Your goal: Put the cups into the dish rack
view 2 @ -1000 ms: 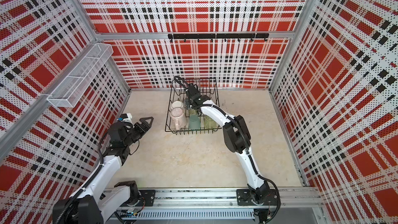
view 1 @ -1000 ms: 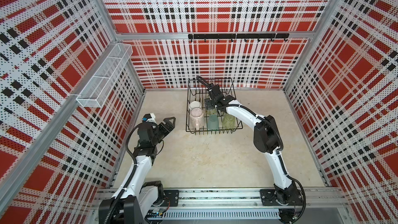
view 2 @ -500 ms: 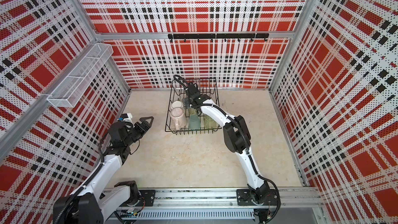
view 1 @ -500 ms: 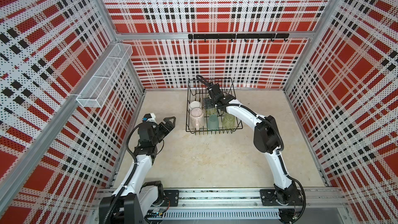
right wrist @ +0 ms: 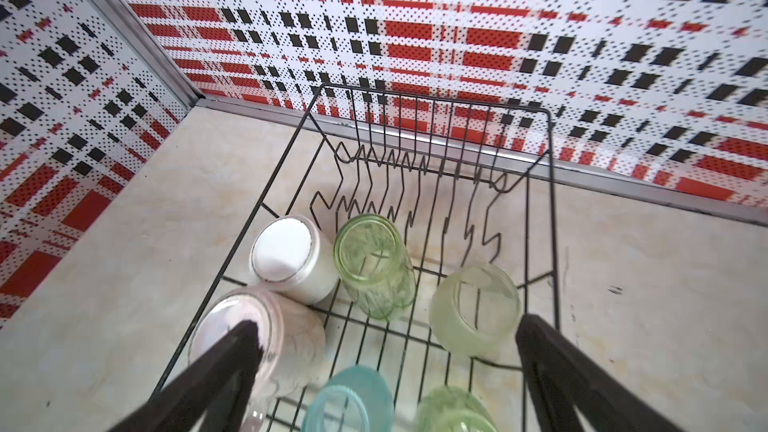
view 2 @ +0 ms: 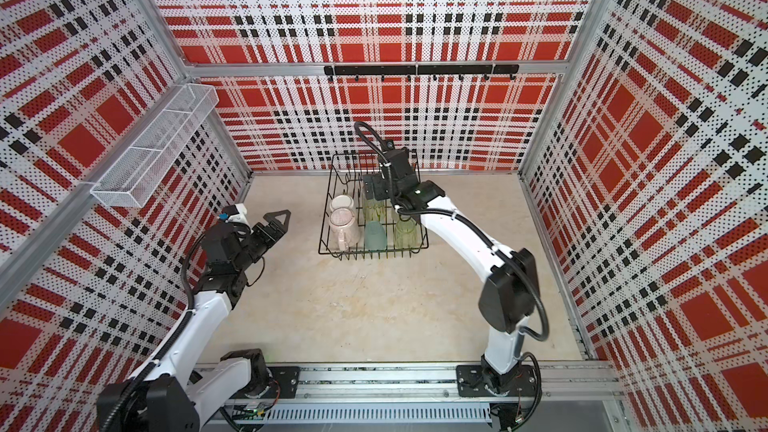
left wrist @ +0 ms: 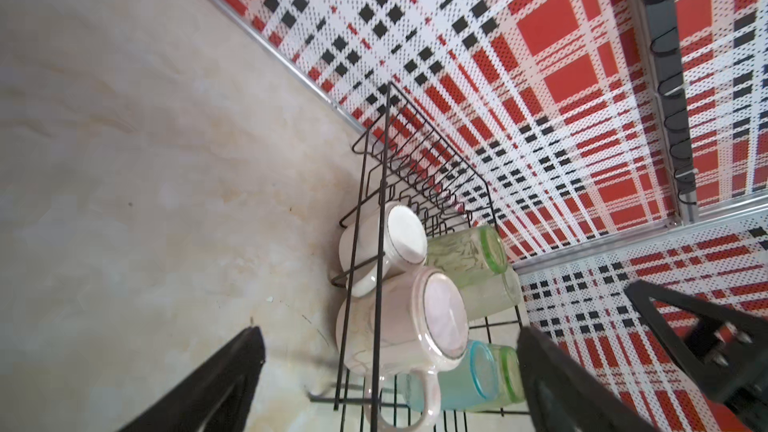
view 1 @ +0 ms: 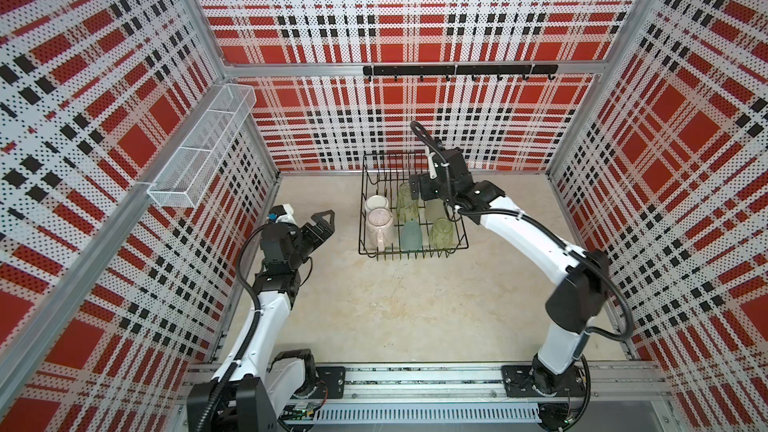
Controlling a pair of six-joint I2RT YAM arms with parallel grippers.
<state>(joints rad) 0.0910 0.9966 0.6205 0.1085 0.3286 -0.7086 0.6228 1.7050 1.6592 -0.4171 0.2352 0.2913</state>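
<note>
Tabletop (view 1: pixel 415 305) lies open around dish rack (view 1: pixel 386 176); left tool (view 1: pixel 323 226) and right tool (right wrist: pixel 388 326) spread.

1. Square black wire dish rack (view 1: pixel 386 176), raised sides, upright prongs along far side, sits flat at back centre
2. White ceramic mug (view 1: pixel 376 203), base up, rack's back left
3. Pale pink mug (view 1: pixel 379 224), base up, front left, handle toward the front
4. Ribbed green glass tumbler (view 1: pixel 406 205), back middle; pale frosted tumbler (view 1: pixel 434 211), back right; both inverted
5. Teal translucent tumbler (view 1: pixel 410 234), front middle; second green tumbler (view 1: pixel 441 233), front right; both inverted
</note>
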